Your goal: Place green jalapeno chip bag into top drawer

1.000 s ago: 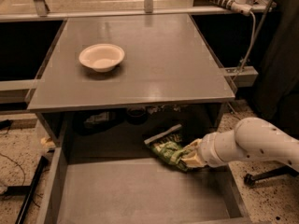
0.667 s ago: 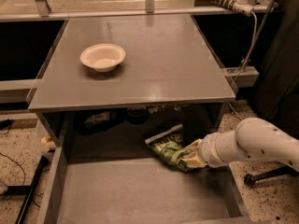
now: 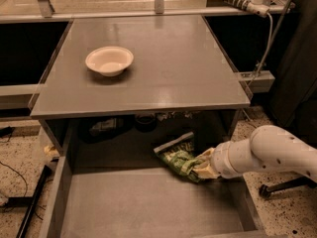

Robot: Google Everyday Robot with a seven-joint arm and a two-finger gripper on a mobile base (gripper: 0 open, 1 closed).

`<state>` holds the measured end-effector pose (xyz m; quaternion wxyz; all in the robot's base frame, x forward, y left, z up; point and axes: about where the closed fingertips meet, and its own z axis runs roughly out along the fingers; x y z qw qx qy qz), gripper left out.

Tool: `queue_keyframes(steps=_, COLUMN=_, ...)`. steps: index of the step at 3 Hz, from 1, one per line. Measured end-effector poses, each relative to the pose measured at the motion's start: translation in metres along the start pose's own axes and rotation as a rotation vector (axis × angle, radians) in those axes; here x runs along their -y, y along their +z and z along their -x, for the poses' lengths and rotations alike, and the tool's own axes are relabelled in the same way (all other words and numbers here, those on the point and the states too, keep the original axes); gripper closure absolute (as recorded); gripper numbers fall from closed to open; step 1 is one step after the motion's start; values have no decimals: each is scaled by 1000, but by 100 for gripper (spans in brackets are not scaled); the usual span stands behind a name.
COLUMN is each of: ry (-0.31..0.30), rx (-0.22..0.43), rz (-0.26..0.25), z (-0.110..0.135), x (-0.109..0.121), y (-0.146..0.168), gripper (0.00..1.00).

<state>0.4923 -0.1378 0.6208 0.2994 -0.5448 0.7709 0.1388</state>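
The green jalapeno chip bag (image 3: 175, 157) is crinkled, with a white seam at its upper edge. It hangs at the back right of the open top drawer (image 3: 143, 205), just under the tabletop's front edge. My gripper (image 3: 202, 168) comes in from the right on a white arm and is opening at the bag's right end. The bag sits low over the drawer floor; I cannot tell whether it touches it.
A cream round bowl (image 3: 109, 60) stands on the grey tabletop (image 3: 168, 58) at the left. Dark items sit in the shadowed space behind the drawer (image 3: 124, 125). A cable and power strip (image 3: 242, 1) run at the back right. Speckled floor lies on both sides.
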Motion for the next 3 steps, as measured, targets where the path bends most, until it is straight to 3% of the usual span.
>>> queue_keyframes(steps=1, ry=0, rx=0, rz=0, z=0, x=0, y=0, gripper=11)
queue_keyframes(steps=2, ry=0, rx=0, rz=0, z=0, x=0, y=0, gripper=0)
queue_keyframes(steps=3, ry=0, rx=0, rz=0, z=0, x=0, y=0, gripper=0)
